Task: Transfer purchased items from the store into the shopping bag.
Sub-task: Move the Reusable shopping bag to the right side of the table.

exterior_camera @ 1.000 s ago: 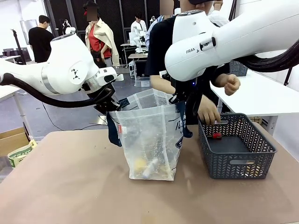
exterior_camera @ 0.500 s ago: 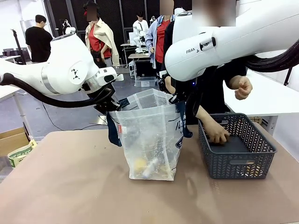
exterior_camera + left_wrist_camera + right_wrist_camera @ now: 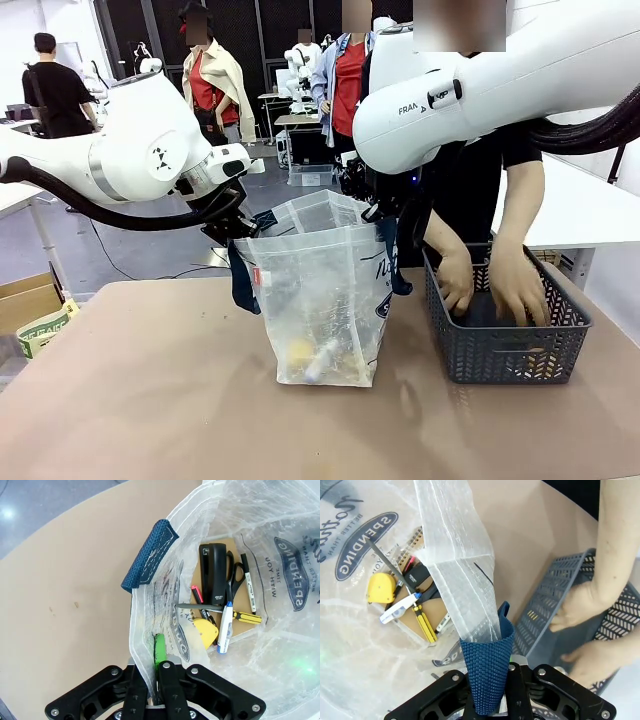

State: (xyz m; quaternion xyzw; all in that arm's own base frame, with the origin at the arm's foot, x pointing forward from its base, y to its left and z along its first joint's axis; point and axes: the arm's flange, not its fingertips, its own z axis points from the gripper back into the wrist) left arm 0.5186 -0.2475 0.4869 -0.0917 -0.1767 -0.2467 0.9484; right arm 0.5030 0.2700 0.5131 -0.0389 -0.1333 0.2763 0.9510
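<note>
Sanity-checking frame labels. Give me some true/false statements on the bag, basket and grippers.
1. Both of the person's hands are in the basket. True.
2. The bag is empty. False: a stapler, scissors and other items lie inside.
3. The right gripper is shut on a blue handle. True.
4. The left gripper hangs open above the table. False: it is shut on the bag's rim.

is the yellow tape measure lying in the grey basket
No, the yellow tape measure lies on the bottom of the shopping bag, next to the black stapler.
</note>
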